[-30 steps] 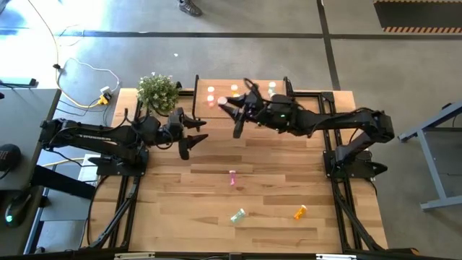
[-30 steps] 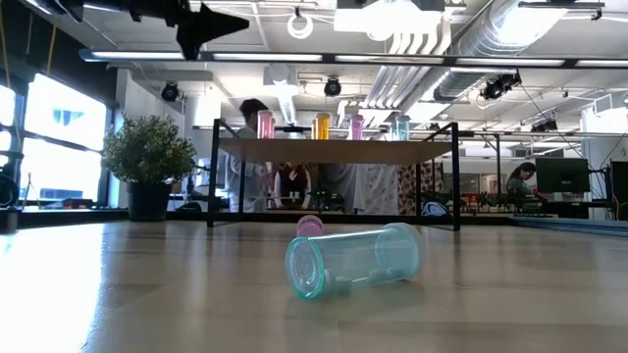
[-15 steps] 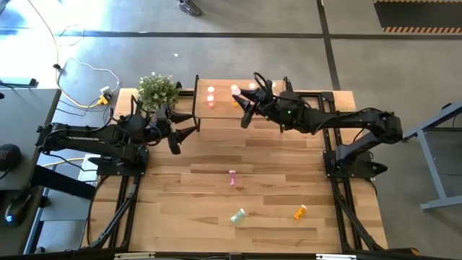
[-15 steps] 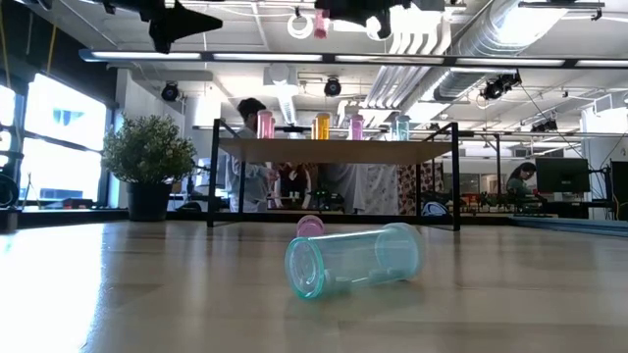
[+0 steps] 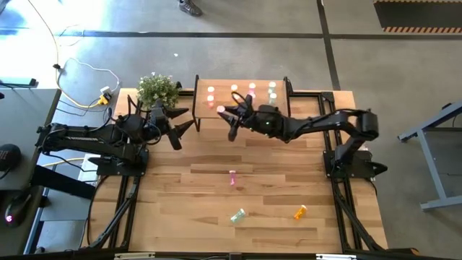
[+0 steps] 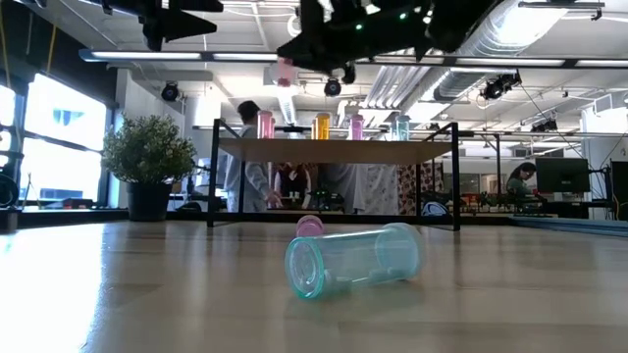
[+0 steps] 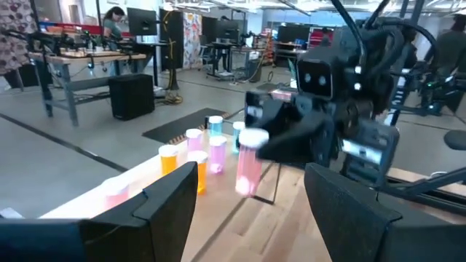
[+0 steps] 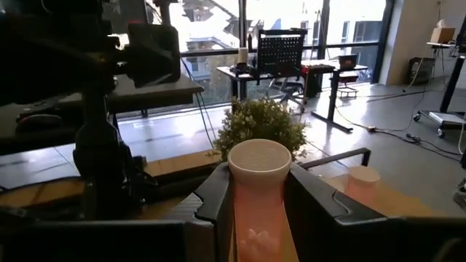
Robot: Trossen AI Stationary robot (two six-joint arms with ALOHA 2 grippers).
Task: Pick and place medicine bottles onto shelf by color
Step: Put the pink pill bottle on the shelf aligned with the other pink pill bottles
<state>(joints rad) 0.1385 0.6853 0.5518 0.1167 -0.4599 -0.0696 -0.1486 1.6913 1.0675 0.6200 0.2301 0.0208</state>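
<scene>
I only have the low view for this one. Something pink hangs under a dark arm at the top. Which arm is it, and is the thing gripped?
Observer: It is the right gripper, shut on a pink translucent bottle with a white cap.
Operator: And the left arm?
Observer: The left gripper is open, beside the potted plant.
Operator: Are any bottles lying outside my view?
Observer: Yes, an orange bottle on the tabletop, right of the green one.

Pale-pink translucent bottle with white ribbed cap, clamped between dark end effector fingers. Pink, orange and green bottles on light-wood shelf; teal bottle on striped blond worktop.
</scene>
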